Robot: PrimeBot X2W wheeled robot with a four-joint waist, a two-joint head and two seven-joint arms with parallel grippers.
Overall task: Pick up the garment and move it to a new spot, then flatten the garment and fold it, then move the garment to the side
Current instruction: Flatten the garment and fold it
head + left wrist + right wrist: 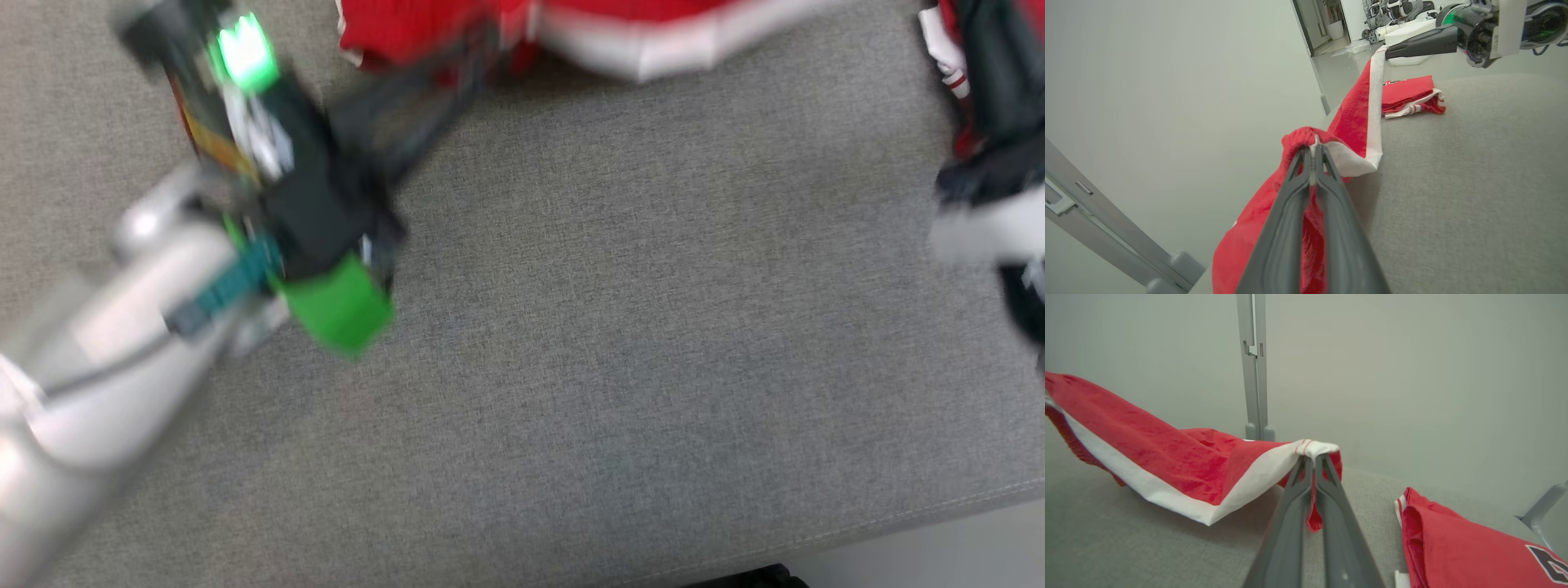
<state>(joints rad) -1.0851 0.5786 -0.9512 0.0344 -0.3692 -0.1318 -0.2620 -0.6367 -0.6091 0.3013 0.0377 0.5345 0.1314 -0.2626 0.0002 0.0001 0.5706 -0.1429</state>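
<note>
Garment point(1355, 118): red with a white band, lifted off the grey cushion point(1474, 183), strung between my two claws. Left claw point(1312, 148) is pressed together, pinching a bunched red edge with a bit of white hem. Right claw point(1313, 458) is pressed together too, pinching the white-hemmed corner. The long axis runs claw to claw, with the white band along it. The middle sags toward the cushion, and I can't tell if the lowest white corner touches it. The head view is blurred: cloth over the cushion's far edge, wide bare cushion on my near side. A folded jersey point(1461, 543) lies on the cushion just beside my right claw's end, apart from the held cloth. Judgement: this step is the carry to a new spot. The cloth lies ahead of both claws, neither arm nearer, so both should draw back together over the bare cushion, keeping the span. The right claw risks snagging the jersey.
</note>
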